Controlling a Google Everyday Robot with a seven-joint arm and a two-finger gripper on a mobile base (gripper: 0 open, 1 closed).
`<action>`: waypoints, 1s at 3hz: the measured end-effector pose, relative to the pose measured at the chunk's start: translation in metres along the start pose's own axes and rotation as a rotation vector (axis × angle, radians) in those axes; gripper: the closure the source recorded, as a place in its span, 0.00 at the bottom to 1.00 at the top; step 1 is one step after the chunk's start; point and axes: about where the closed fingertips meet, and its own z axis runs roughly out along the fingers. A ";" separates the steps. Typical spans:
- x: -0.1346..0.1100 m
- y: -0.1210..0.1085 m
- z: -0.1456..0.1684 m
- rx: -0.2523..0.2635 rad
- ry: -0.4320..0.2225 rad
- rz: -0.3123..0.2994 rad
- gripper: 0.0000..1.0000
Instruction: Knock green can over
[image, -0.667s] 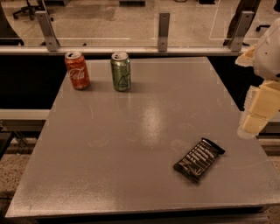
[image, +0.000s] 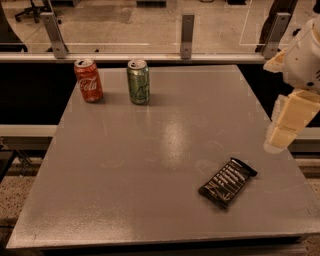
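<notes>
The green can (image: 138, 81) stands upright near the far left of the grey table (image: 160, 165), with a silver top and pale markings on its side. A red Coca-Cola can (image: 88, 80) stands upright just to its left, apart from it. My gripper (image: 287, 122) is at the right edge of the view, over the table's right side, far from the green can and holding nothing that I can see.
A black snack bar wrapper (image: 227, 183) lies flat on the near right of the table. A low glass barrier with metal posts (image: 187, 35) runs along the far edge behind the cans.
The gripper has shifted slightly at the right edge. The cans and the wrapper have not moved.
</notes>
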 end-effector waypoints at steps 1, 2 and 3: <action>-0.022 -0.017 0.011 0.012 -0.051 -0.033 0.00; -0.048 -0.038 0.026 0.018 -0.112 -0.047 0.00; -0.076 -0.058 0.044 0.018 -0.175 -0.050 0.00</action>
